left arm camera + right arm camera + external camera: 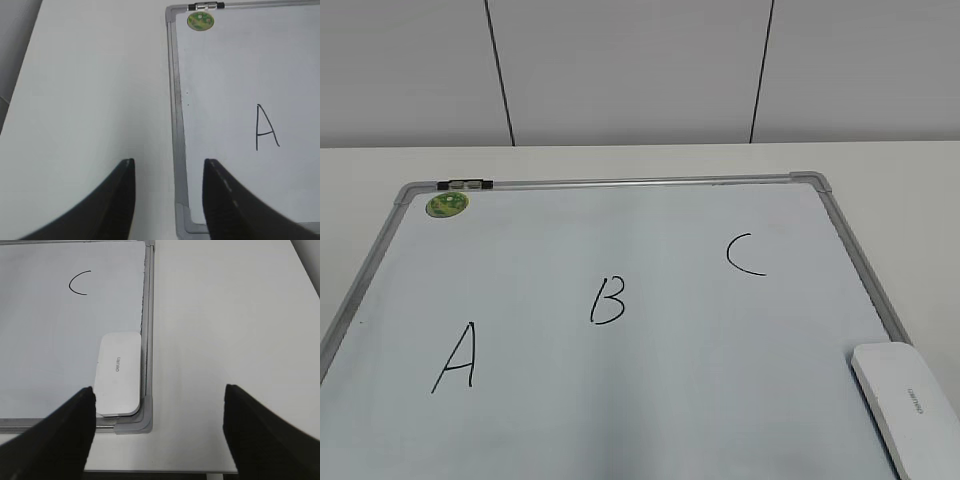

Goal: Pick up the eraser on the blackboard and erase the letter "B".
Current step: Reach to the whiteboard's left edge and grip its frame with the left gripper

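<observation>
The blackboard (620, 400) is a white dry-erase board with a grey frame, lying flat on the table. The black letter "B" (608, 300) is at its middle, between the "A" (456, 358) and the "C" (744, 254). The white eraser (905, 405) lies on the board's near right corner; it also shows in the right wrist view (119, 372). My right gripper (159, 395) is open and empty, above the table just beside that corner. My left gripper (169, 167) is open and empty over the board's near left frame (177, 150). Neither gripper shows in the exterior view.
A round green sticker (447, 204) and a black clip (465, 185) sit at the board's far left corner. The white table (225, 340) runs to the right of the board, with its near edge (150, 471) close below my right gripper. A grey wall stands behind.
</observation>
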Tool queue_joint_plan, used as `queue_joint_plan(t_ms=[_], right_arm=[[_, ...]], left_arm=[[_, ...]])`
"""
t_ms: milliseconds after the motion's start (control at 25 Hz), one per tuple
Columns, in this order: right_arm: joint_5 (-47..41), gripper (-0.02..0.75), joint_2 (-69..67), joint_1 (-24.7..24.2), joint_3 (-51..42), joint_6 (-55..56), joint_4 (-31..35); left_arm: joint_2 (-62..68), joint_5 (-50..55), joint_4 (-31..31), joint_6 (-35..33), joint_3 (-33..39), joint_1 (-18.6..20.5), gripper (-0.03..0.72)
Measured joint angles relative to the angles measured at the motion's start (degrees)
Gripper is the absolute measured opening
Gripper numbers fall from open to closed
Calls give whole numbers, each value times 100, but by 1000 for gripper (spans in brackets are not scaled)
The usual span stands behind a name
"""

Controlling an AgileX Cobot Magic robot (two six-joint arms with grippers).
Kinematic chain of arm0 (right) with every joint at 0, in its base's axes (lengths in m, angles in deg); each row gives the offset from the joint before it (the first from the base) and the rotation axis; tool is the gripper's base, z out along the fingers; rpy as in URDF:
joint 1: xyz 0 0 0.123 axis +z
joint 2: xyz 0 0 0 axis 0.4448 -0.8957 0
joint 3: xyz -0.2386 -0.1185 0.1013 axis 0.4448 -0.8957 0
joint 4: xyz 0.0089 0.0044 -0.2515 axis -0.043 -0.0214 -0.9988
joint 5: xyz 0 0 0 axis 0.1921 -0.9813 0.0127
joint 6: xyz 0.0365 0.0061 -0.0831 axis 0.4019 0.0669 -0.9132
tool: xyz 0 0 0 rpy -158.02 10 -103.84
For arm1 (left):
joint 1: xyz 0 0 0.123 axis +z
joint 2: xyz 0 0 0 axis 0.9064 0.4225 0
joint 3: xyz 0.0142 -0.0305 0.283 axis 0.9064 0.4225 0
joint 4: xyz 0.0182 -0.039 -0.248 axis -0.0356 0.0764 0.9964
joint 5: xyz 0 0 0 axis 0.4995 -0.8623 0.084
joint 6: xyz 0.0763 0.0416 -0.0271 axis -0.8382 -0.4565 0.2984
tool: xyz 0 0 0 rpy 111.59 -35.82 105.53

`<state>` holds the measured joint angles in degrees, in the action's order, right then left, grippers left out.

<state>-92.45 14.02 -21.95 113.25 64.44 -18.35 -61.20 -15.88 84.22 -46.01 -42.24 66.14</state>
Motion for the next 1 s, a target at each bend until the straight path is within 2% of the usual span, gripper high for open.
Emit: queue_joint_plan(t_ms=[200,720,1000], right_arm=[[0,589,0,0,0,0,0],[0,589,0,0,0,0,0],[0,589,0,0,0,0,0]], left_arm=[[1441,-10,-24,0,-583,0,335],[4859,50,-45,0,-2699,0,335],[6197,50,-7,0,-3239,0,335]])
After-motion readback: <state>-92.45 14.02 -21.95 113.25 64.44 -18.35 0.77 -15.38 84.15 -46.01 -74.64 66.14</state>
